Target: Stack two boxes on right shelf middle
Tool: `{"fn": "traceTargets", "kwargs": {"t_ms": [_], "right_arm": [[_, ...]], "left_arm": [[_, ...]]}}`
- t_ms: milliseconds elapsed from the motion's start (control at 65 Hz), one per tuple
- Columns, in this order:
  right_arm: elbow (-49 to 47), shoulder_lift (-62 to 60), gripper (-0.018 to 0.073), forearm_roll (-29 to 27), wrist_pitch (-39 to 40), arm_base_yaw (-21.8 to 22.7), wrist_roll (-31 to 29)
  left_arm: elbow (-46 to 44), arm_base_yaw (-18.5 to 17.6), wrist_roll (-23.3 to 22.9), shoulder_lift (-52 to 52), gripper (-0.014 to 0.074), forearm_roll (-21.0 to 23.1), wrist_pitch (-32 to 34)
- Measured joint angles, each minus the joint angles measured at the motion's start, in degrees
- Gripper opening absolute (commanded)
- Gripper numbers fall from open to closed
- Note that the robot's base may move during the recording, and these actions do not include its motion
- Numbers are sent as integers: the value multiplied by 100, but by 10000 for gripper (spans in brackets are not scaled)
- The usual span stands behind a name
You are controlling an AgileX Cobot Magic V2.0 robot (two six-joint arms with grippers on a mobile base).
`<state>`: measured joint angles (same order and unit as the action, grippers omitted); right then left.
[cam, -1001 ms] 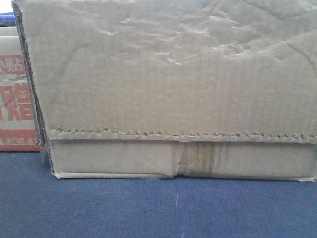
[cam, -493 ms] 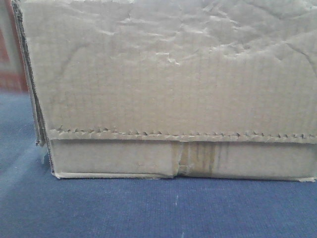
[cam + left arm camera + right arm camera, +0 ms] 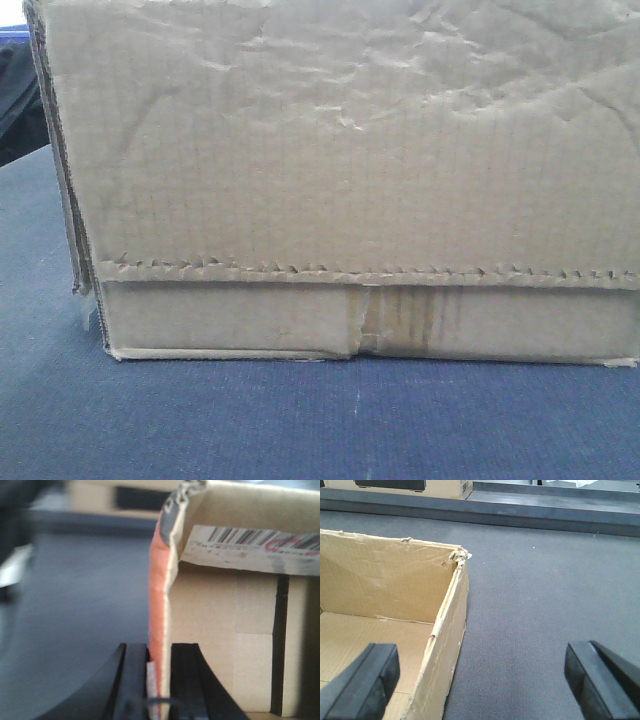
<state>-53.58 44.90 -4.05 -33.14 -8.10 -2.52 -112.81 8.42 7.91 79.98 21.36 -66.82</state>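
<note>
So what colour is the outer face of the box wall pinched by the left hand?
Orange-red on the box wall; the left wrist view shows it best.

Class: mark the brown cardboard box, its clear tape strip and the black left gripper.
Brown cardboard box [image 3: 340,170]: front view, wrinkled face.
Clear tape strip [image 3: 400,320]: front view, lower flap.
Black left gripper [image 3: 159,680]: left wrist view, between fingertips.

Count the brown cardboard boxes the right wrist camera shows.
2: an open brown cardboard box at lower left, and a printed cardboard box along the top edge, mostly cropped. Others may lie outside the frame.
</note>
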Motion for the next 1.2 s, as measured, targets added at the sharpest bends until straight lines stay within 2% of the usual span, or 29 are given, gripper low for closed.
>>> {"fn": "traceTargets", "kwargs": {"t_ms": [108, 246, 339, 508, 693, 954, 1031, 1093, 1139, 1201], "right_arm": [[0, 0, 568, 0, 0, 0, 0], [0, 0, 568, 0, 0, 0, 0], [0, 0, 568, 0, 0, 0, 0], [0, 0, 568, 0, 0, 0, 0], [0, 0, 568, 0, 0, 0, 0], [0, 0, 568, 0, 0, 0, 0], [0, 0, 568, 0, 0, 0, 0], [0, 0, 568, 0, 0, 0, 0], [0, 0, 568, 0, 0, 0, 0], [0, 0, 568, 0, 0, 0, 0]], "left_arm": [[-23, -517, -12, 39, -111, 144, 39], [-23, -1244, -178, 245, -111, 113, 70], [-23, -1837, -410, 506, -111, -166, 132], [-23, -2536, -791, 1021, -111, -736, 153], [-23, -2909, -931, 1660, -111, -875, 163], [-13, -2952, -1042, 2285, -104, -956, 163], [-13, -2952, -1054, 2313, -47, -956, 163], [-13, -2952, -1054, 2313, 56, -956, 174], [-25, -2952, -1054, 2313, 150, -956, 191], [-25, -2952, -1054, 2313, 333, -943, 225]]}}
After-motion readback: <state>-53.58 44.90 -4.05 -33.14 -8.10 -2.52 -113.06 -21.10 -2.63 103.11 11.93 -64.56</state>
